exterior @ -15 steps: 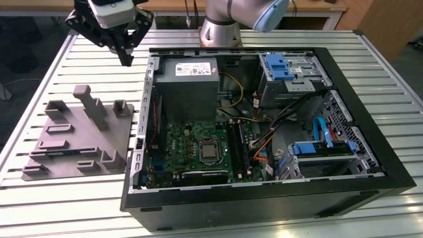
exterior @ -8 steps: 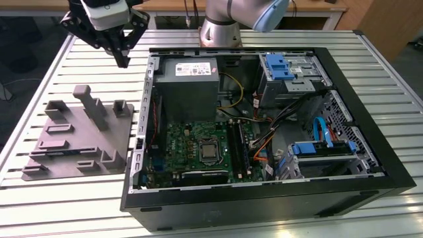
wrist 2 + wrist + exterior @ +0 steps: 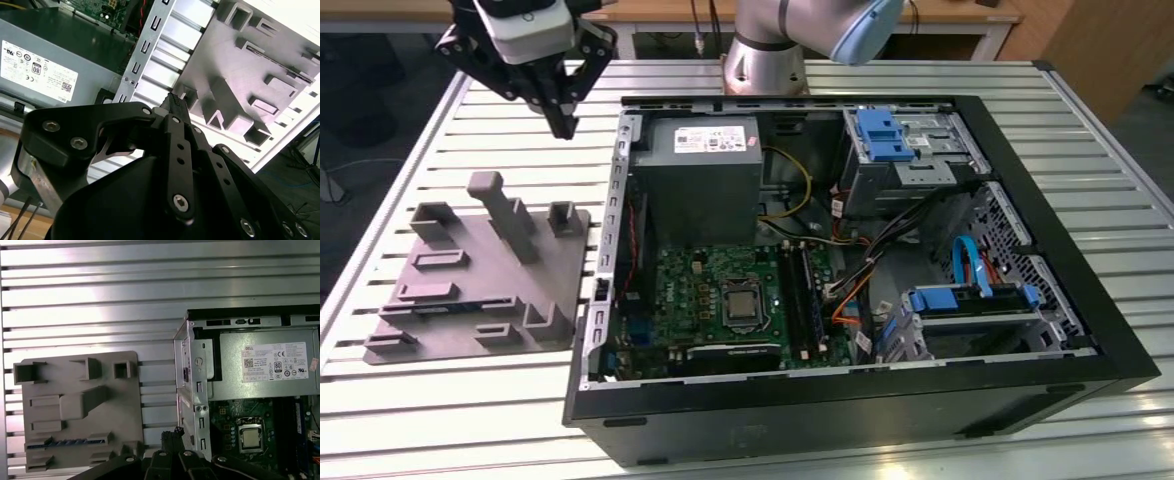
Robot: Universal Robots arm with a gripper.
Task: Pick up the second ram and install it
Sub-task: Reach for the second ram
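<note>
Closest to the wrist cameras is the gripper (image 3: pixel 172 435), whose fingers (image 3: pixel 176 105) are seen pressed together with nothing held between them. At the exterior view's left, the grey fixture (image 3: pixel 454 250) is laid flat on the slatted table (image 3: pixel 480 150). The ram (image 3: pixel 65 443) is lodged in a long slot of this fixture and is not yet touched. Its long axis is set across the fixture, so that one end is pointed toward the case wall. From the fingertips the ram is found lower down and toward the fixture's near end in the exterior view, well apart from them. In that view the gripper is held high above the table, near the fixture's far corner on the case's side. It is pointed straight down, with the arm (image 3: pixel 774 40) reached over from behind the case. At the exterior view's right, the open case (image 3: pixel 854 400) is laid on its side. The black slots (image 3: pixel 801 290) are seen in it just beside the processor (image 3: pixel 744 303), and their length is judged to be turned crosswise to the ram's.
</note>
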